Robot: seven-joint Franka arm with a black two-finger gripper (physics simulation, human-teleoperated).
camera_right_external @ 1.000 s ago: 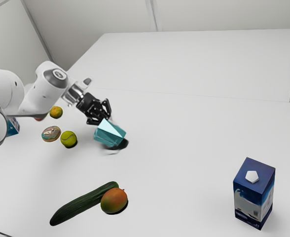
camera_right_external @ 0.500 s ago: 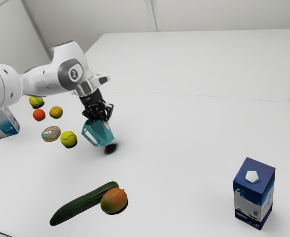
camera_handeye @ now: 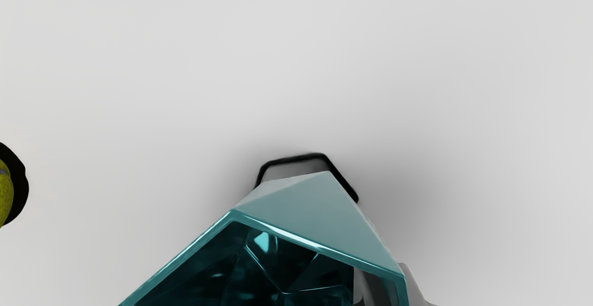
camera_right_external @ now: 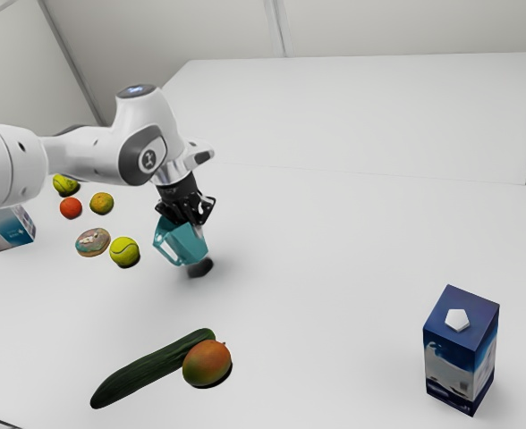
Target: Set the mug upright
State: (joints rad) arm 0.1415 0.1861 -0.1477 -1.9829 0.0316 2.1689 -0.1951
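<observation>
My black gripper [camera_right_external: 190, 222] points down at the mouth of the teal faceted mug [camera_right_external: 188, 245], shut on its wall. The mug hangs tilted, opening up toward the hand and handle toward the exterior view's left; a dark shadow lies by its base. Whether the base touches the table, I cannot tell. In the wrist view, the gripper [camera_handeye: 391, 287] has one finger inside the mug [camera_handeye: 319, 208] and the other outside, pinching the wall at the rim. The mug's lower part is partly hidden there.
On the white table [camera_right_external: 335, 268], a tennis ball [camera_right_external: 124, 251] and a donut [camera_right_external: 92, 241] lie toward the exterior view's left. A cucumber [camera_right_external: 151, 368] and mango [camera_right_external: 207, 363] are nearer that camera. A blue carton [camera_right_external: 461, 349] stands at the exterior view's right.
My hand has swung from a slanted pose to a steeper one, turning the mug from lying over toward mouth-up. Over the last half second it shifted slightly toward the exterior view's right.
</observation>
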